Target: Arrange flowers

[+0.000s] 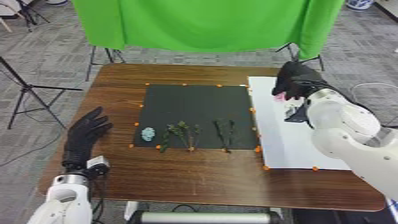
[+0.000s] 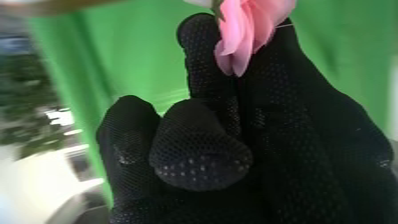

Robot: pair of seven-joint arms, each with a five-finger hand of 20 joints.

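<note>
1 green curtain [image 1: 204, 25], black tripod [image 1: 27, 87] (legs splayed) on grey carpet [image 1: 62, 60]

wooden table [image 1: 204, 180], matt black mat [image 1: 191, 107], smooth white sheet [image 1: 302, 150], green cloth [image 1: 209, 25], black mesh-fabric robot hand [image 1: 299, 80]

Brown wooden table [image 1: 124, 175] on a grey carpeted floor [image 1: 40, 62], with a bright green cloth [image 1: 209, 25] hanging beyond its far edge.
Black stand legs [image 1: 91, 62] show near the cloth's left side, and more black legs [image 1: 317, 62] at its right; a black tripod [image 1: 26, 87] stands on the floor left of the table. A dark cable [image 1: 35, 151] curves over the left floor, a pale cable [image 1: 378, 84] over the right. The wrist view shows folds in the cloth and blurred greenery [image 2: 35, 115] beside it.
</note>
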